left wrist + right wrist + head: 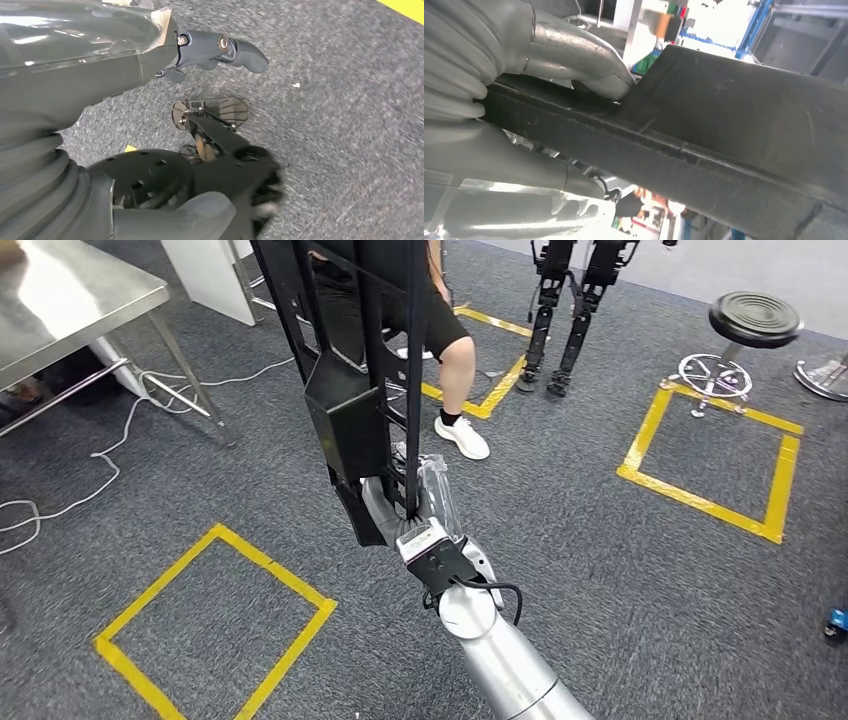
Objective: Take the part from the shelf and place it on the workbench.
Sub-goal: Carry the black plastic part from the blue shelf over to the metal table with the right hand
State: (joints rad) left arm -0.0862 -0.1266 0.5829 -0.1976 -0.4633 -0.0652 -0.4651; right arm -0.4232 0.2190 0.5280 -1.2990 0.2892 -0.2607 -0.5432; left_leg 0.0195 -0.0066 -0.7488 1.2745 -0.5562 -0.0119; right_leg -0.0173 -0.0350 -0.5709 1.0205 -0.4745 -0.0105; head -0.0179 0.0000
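Observation:
The part [345, 410] is a long black plastic frame with a box-like middle section. It stands nearly upright in front of me in the head view. My right hand [428, 502] grips its lower end, the silver arm rising from the bottom edge. Up close in the right wrist view, my right hand [549, 60] has its thumb over one edge of the part [734, 125] and its fingers under it. My left hand [100, 75] hangs over grey carpet, fingers apart, with nothing in it. The steel workbench [60, 300] stands at the far left.
A person's leg in a white shoe [455, 390] is just behind the part. Yellow tape squares [215, 625] mark the carpet. A black stool [755, 320] and another robot's legs [565, 315] stand at the back right. White cables [110, 460] trail by the workbench.

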